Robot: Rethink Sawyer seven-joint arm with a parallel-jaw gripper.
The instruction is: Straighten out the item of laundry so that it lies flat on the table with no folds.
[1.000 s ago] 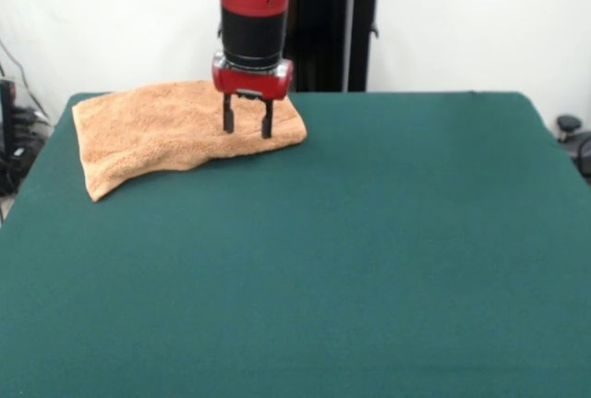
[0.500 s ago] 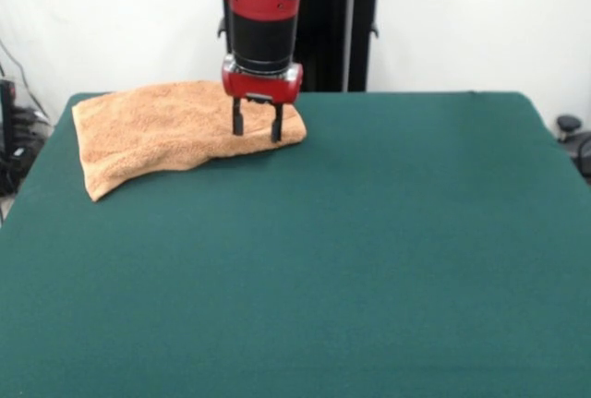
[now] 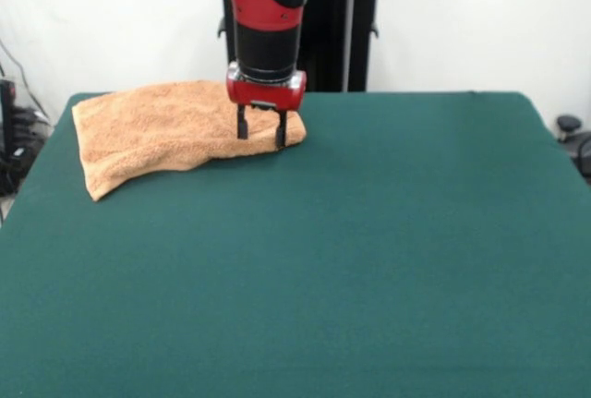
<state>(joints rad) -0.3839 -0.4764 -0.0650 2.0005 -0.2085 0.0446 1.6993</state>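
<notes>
Since a second ago my jaws have slid along the towel [image 3: 157,130] toward its corner nearest the pedestal [image 3: 328,24] and come lower; they stand apart, tips at that corner's edge, clamped on nothing. That towel lies at the tabletop's [image 3: 369,250] far side beside the pedestal, and I judge it still doubled, its front edge looking thick and uneven. My step is reaching for a grip; next I must settle onto the upper layer alone, close, and draw it open

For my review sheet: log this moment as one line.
gripper: open, over towel's right corner | towel: folded, far-left of table | grasp: not yet
</notes>
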